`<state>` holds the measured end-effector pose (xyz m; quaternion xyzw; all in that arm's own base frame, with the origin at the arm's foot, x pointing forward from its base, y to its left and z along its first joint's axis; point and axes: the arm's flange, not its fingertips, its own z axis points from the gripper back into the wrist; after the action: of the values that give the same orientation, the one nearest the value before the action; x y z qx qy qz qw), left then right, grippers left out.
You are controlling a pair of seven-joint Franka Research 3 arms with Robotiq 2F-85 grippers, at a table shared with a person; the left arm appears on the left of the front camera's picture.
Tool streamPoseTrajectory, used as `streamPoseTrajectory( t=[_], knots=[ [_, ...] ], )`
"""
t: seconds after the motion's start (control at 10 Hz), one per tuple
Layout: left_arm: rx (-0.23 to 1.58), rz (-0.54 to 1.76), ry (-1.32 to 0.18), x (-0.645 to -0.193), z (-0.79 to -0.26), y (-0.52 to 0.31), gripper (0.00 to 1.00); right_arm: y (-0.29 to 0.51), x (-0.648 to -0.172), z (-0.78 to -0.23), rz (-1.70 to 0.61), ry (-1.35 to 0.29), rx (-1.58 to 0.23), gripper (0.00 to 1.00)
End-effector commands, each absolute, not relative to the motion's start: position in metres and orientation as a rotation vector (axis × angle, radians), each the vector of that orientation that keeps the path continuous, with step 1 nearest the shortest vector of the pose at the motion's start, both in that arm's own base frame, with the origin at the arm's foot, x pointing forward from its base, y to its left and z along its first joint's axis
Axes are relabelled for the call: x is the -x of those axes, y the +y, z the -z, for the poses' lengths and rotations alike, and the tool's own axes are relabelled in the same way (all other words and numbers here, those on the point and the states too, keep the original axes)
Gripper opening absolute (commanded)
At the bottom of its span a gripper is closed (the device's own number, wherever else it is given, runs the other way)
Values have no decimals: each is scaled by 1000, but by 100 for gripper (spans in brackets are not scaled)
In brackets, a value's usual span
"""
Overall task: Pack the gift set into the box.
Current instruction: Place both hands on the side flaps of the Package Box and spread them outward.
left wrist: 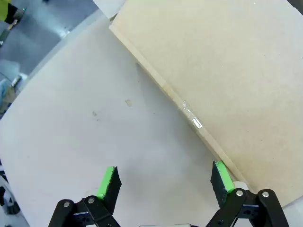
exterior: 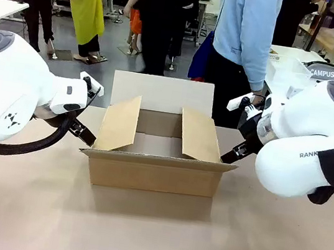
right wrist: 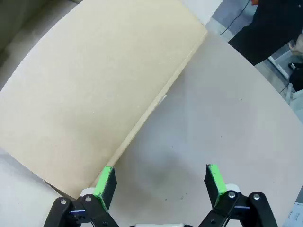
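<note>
From the front, the box [exterior: 155,172] stood open in the middle of the bench [exterior: 150,236]. It was plain brown card, with its far flap upright, its side flaps tilted up and its near flap folded outward. The left pincer [exterior: 83,131] hung above the bench just beside the box's left wall and the right pincer [exterior: 234,152] just beside its right wall. Both were half hidden by their own white arms, so their gap was hard to judge from here. The gift set [exterior: 322,73] was not in view; a bag lay well apart from both pincers and from the box, on a white table [exterior: 287,55] behind the right arm. It was dark with white "CAMPUS" lettering, and the arm hid its lower part.

Along the left wrist, the left pincer [left wrist: 165,182] gaped wide with nothing in it. One green pad [left wrist: 222,176] was just beside the edge of the box [left wrist: 227,71], whose pale card ran off the picture's top and right.

Along the right wrist, the right pincer [right wrist: 160,182] was likewise spread wide and empty. One pad [right wrist: 105,181] was close against the box [right wrist: 94,85], though I couldn't tell whether they touched.
</note>
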<state>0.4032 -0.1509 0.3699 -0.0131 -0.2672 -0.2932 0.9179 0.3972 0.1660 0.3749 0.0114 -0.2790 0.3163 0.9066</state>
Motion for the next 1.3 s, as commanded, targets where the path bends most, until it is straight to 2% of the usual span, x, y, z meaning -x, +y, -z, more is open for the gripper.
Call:
streamPoseTrajectory(
  t=[0.0, 1.2],
  knots=[
    [27, 604, -551, -403, -370, -151, 100, 166, -397, -375, -653, -576, -24, 100],
    [27, 604, -551, -403, -370, -151, 100, 166, -397, -375, -653, -576, -24, 100]
  ],
)
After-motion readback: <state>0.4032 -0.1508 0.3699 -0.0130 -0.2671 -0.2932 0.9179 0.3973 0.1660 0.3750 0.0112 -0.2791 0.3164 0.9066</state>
